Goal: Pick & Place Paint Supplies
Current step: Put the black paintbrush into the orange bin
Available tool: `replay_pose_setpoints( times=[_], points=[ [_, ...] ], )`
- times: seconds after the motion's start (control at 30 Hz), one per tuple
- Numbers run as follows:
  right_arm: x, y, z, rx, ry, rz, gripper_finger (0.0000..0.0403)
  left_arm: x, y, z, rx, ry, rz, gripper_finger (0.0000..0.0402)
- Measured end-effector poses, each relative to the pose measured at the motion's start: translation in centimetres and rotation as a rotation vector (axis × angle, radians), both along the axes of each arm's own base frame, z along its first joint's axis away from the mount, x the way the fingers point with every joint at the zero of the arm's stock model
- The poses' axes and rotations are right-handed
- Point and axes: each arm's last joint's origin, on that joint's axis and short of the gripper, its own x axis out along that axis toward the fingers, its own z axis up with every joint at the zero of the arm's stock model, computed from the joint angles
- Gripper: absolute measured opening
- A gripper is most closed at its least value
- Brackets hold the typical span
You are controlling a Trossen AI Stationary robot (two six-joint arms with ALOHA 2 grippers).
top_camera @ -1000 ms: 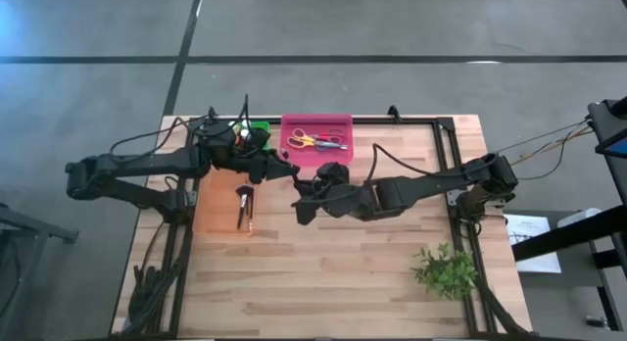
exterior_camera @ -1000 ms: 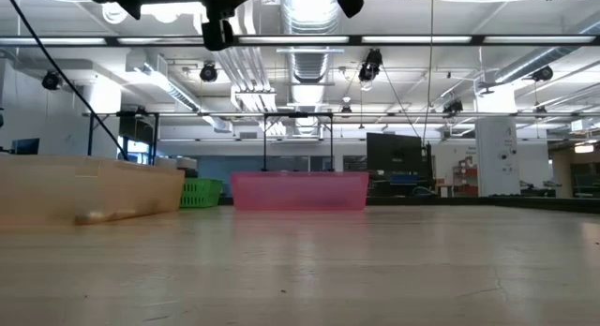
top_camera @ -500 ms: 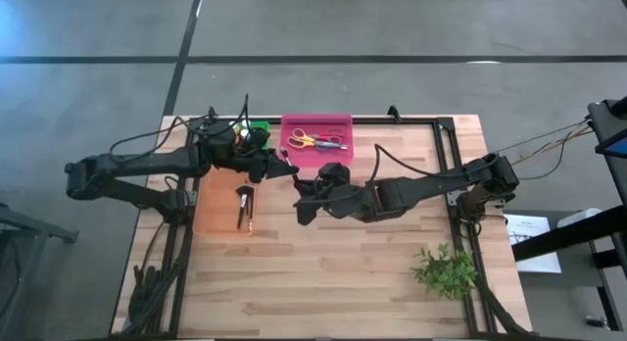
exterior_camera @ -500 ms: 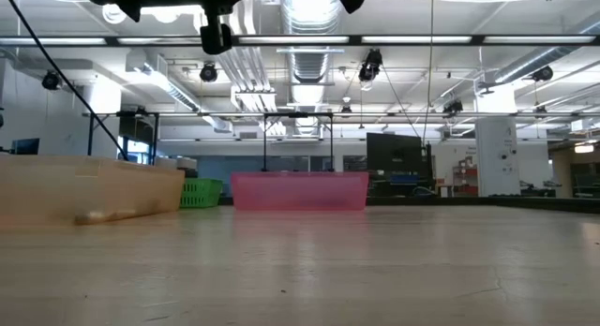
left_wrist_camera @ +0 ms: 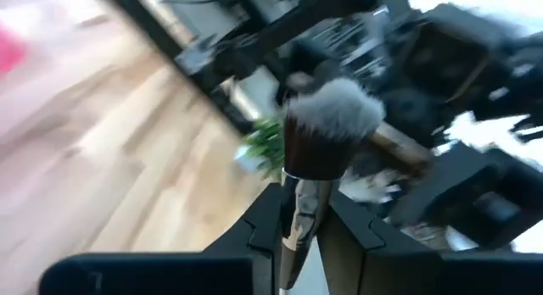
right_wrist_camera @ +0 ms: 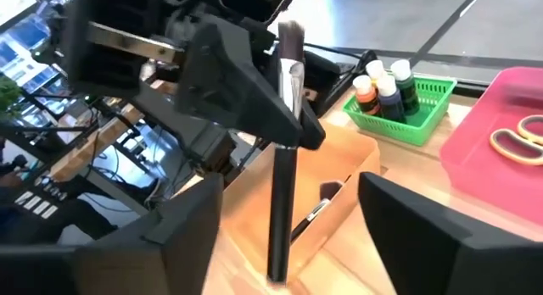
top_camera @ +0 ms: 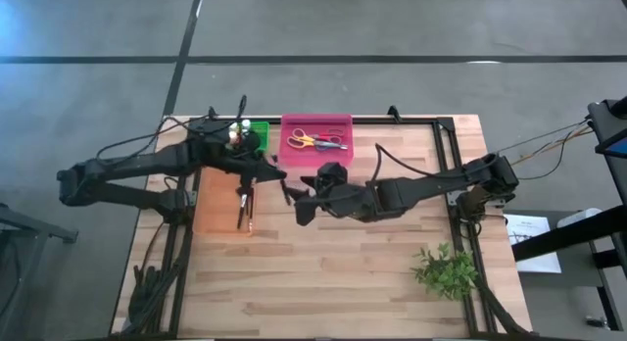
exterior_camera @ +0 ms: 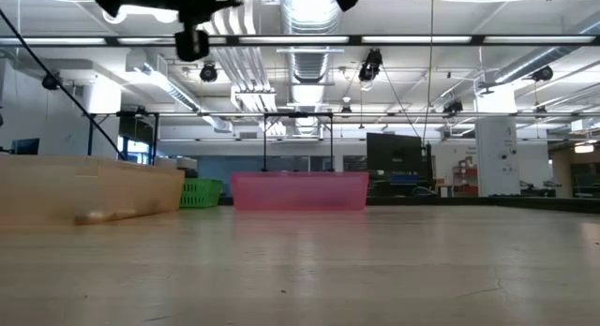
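My left gripper (top_camera: 270,172) is above the table near the orange tray's (top_camera: 208,219) right side, shut on a slim brush (right_wrist_camera: 282,202) with a fluffy head (left_wrist_camera: 333,117). My right gripper (top_camera: 299,199) is just right of it, open. Its fingers (right_wrist_camera: 187,236) stand on either side of the brush's dark handle without touching it. Other brushes (top_camera: 243,206) lie in the orange tray. Paint bottles (right_wrist_camera: 386,85) stand in a green basket (top_camera: 257,135). Scissors (top_camera: 315,140) lie in the pink tray (top_camera: 294,155). My left gripper pinches the brush between its two fingers, just below the head at the metal collar (left_wrist_camera: 304,202). The fingers reach in from the table's left and lie across the brush. It stands roughly upright, head up, with the dark handle (right_wrist_camera: 280,236) hanging below, clear of the table.
A green leafy sprig (top_camera: 446,270) lies near the table's front right corner. The orange tray, green basket and pink tray sit close together at the back left. Bare wood (top_camera: 353,272) spreads across the front and right of the table.
My left gripper has gone a little toward the table's left edge, over the orange tray's side, carrying the brush with it. The brush has come away from my right gripper, which has stayed where it was.
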Motion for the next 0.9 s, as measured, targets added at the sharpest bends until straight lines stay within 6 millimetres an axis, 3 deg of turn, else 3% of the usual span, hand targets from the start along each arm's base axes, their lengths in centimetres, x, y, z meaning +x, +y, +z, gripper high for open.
replay_pose_setpoints(
  times=[0.17, 0.33, 0.6, 0.77, 0.9],
  points=[
    [-0.3, 0.8, 0.0, 0.013, 0.002, 0.015, 0.0295, -3.0, -0.1, -0.8, 0.018, 0.187, 0.015, 0.0054],
    [-0.7, 1.7, -0.3, 0.046, 0.024, 0.029, 0.03, -6.7, -0.6, -2.0, -0.038, 0.431, 0.058, 0.0054],
    [-1.1, 3.0, -0.6, 0.081, 0.058, 0.103, 0.0301, -12.2, -2.1, -4.1, -0.234, 0.908, 0.303, 0.0054],
    [-1.4, 3.4, -0.9, 0.073, 0.103, 0.133, 0.0301, -12.3, -1.8, -5.4, -0.273, 1.02, 0.446, 0.0054],
    [-1.4, 3.6, -1.0, 0.056, 0.128, 0.183, 0.0301, -11.0, -1.0, -8.7, -0.331, 1.145, 0.439, 0.0054]
  ],
)
